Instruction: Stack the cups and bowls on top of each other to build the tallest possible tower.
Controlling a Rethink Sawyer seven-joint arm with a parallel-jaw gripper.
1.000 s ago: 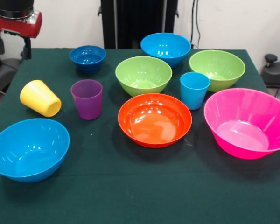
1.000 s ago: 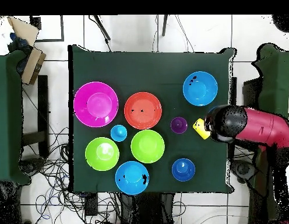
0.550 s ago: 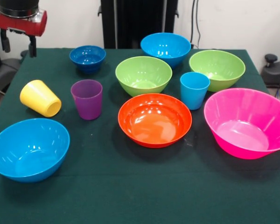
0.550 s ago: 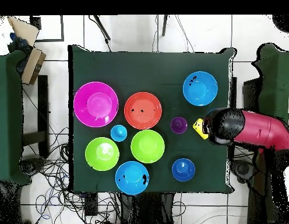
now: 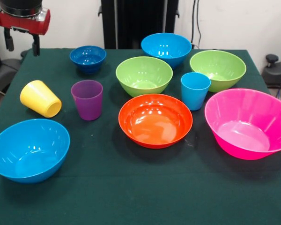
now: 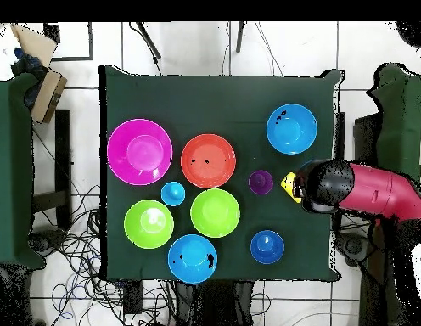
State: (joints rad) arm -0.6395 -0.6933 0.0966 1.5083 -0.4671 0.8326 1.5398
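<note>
My gripper hangs open and empty above the table's far left corner, behind the yellow cup, which lies on its side. The purple cup and the light blue cup stand upright. All the bowls sit apart and upright: small dark blue, light blue, two lime green, orange, pink, and a second light blue. In the overhead view the arm's head covers part of the yellow cup, beside the purple cup.
A dark green cloth covers the table. Cables and a cardboard box lie on the floor around it. A low black base with a knob stands past the table's right edge in the front view.
My gripper has shifted slightly right and up in the front view. Seen from overhead, the arm has edged further over the yellow cup. No cup or bowl has moved.
</note>
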